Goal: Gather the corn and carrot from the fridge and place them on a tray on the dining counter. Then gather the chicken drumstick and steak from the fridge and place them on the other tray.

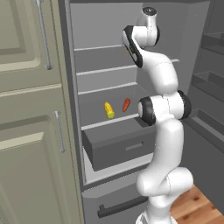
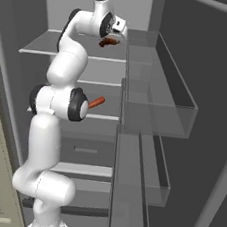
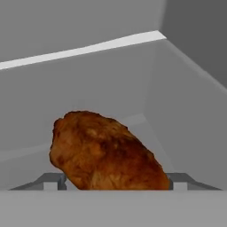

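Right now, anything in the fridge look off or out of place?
Nothing stands out. The corn and carrot lie side by side, apart, on a middle fridge shelf. The chicken drumstick lies intact on an upper shelf, between the fingers of the gripper. No spills or damage visible.

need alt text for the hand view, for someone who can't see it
A browned chicken drumstick lies on a grey fridge shelf, close in front of the hand, whose fingertips stand on either side of it. A white shelf edge runs across the grey wall behind.
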